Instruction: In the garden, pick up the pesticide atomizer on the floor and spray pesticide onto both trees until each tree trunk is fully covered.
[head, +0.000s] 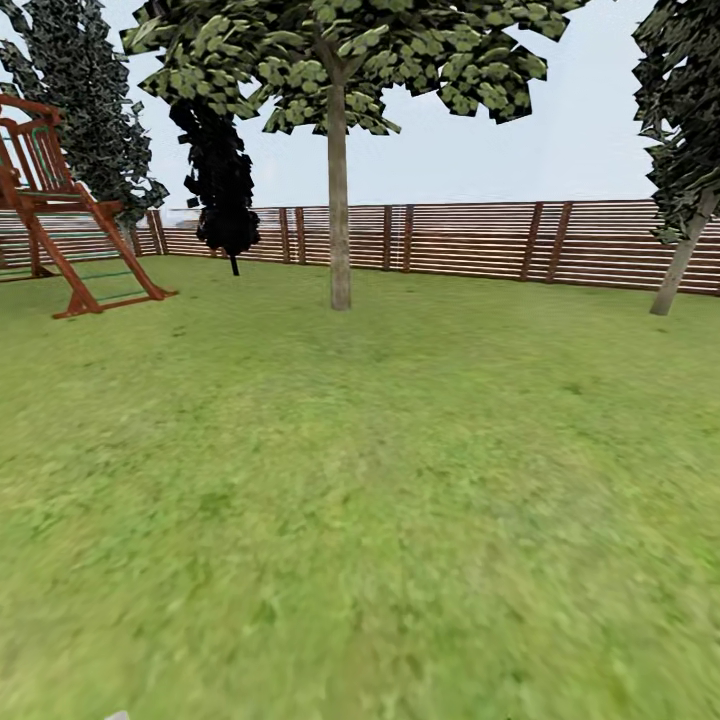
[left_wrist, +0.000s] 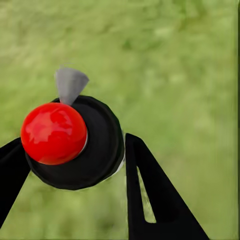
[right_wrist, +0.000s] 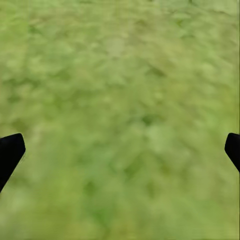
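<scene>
Grass lawn (head: 380, 500) ringed by slat fence (head: 470, 240). Two pale-trunked trees: one centre (head: 339, 200), one far right, leaning (head: 682, 262). Black columnar tree (head: 222, 190), red-brown play frame (head: 60, 210) at left. Pesticide atomizer (left_wrist: 75, 142), red knob, grey nozzle, clamped between left gripper (left_wrist: 75, 160) fingers. Right gripper (right_wrist: 120, 150) spread wide over grass.

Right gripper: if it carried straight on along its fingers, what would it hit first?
Most likely the grass lawn. In its wrist view the right gripper stands open, with nothing between the fingertips and the grass ahead. How far off the ground lies is unclear.
</scene>
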